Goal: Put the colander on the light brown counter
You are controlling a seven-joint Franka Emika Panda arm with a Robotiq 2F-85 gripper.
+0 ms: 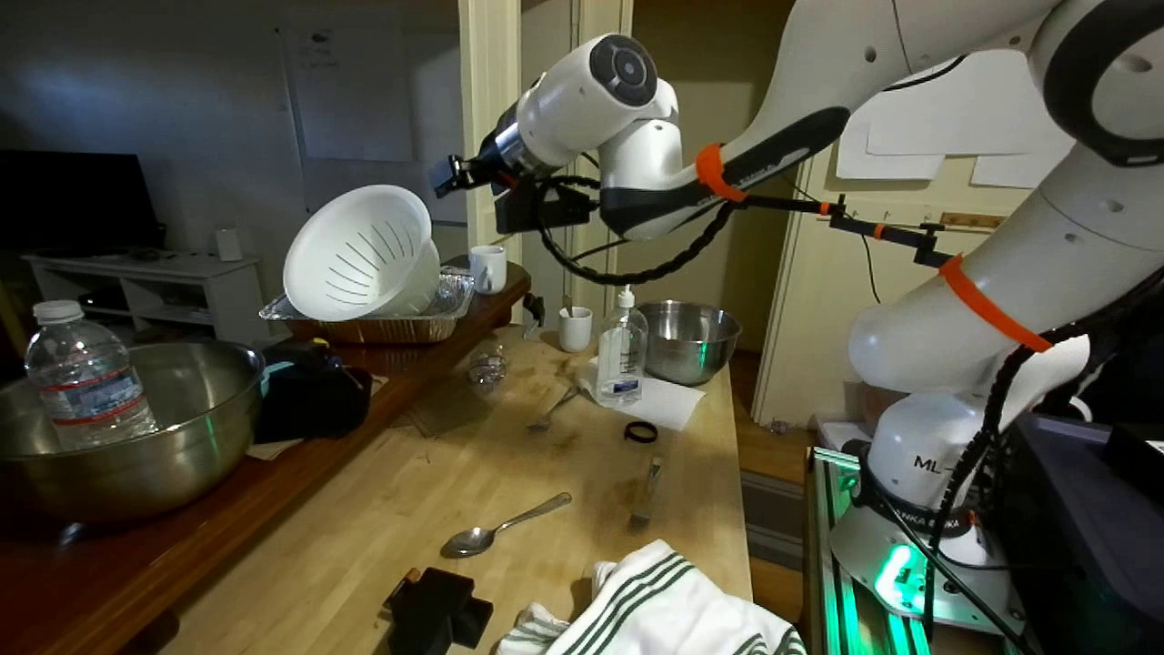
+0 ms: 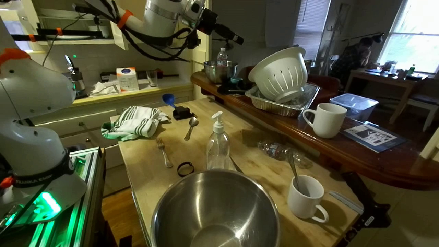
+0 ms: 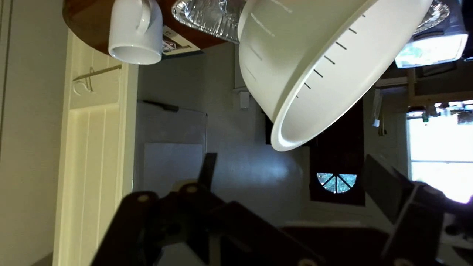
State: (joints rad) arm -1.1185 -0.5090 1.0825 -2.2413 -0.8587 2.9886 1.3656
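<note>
The white colander (image 1: 359,255) sits tilted in a foil tray (image 2: 274,109) on the raised reddish-brown shelf (image 2: 387,168), which runs beside the light brown bench (image 1: 364,537). The hand (image 3: 292,164) hangs near the colander, its fingers (image 3: 208,168) spread wide, with a gap to the rim in both exterior views.

At the far part of the shelf in an exterior view, a steel bowl (image 1: 209,446) holds a water bottle (image 1: 91,391). There are 2 white mugs: the upper mug (image 2: 329,120) stands on the shelf just beside the tray, and the lower mug (image 2: 298,206) stands on the bench with a metal utensil (image 2: 293,168) upright in it. Near that mug is a mixing bowl (image 2: 171,212), its shiny inside facing up. A clear pump bottle (image 2: 218,154) stands close by; I cannot tell what it holds. A crumpled plastic bottle (image 2: 276,151) lies on its side.

Across the pale wood of the bench, which has darker stains, lie a spoon (image 2: 191,129), a fork (image 2: 164,152), a black ring (image 2: 185,169) and a striped towel (image 2: 137,121).

Beyond the shelf, a person (image 2: 358,56) leans over a table (image 2: 380,78) near a bright window (image 2: 408,37); a dark screen (image 1: 77,202) stands on a low white cabinet (image 1: 214,291).
</note>
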